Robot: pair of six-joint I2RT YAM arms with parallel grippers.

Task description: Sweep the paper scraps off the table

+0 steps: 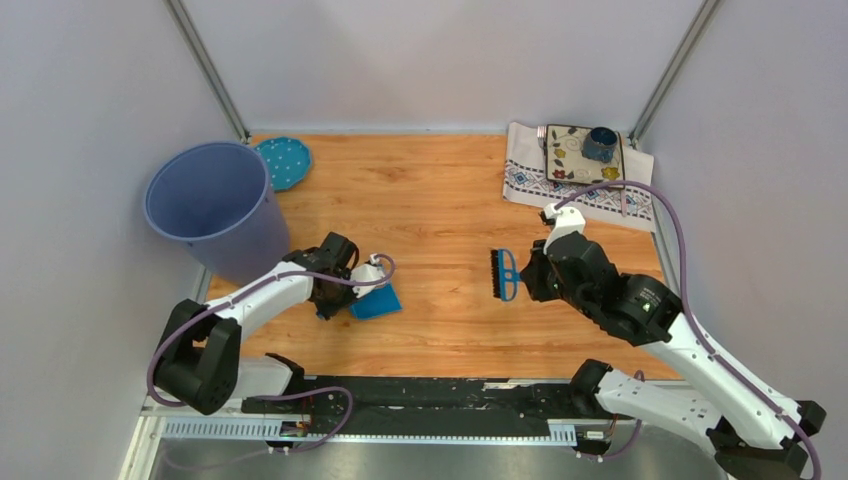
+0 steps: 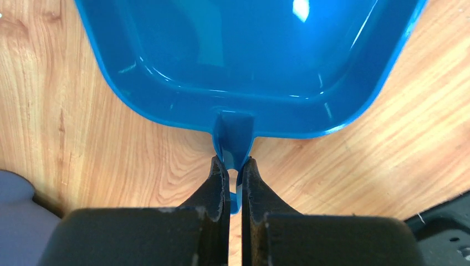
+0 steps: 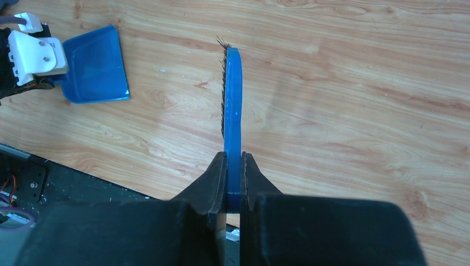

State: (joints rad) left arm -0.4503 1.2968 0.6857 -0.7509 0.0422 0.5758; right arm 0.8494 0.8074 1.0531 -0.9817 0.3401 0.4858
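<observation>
My left gripper is shut on the handle of a blue dustpan, which lies on the wood-grain table at front left; seen from above, the dustpan lies just right of the left gripper. My right gripper is shut on a blue brush with dark bristles, held above the table's middle; from above the brush sticks out left of the right gripper. No paper scraps show in any view; the dustpan looks empty.
A large blue-grey bin stands at the left edge, with a teal dotted plate behind it. At back right lies a patterned white cloth bearing a floral mat and a dark blue cup. Grey walls border the table; a black rail runs along the front.
</observation>
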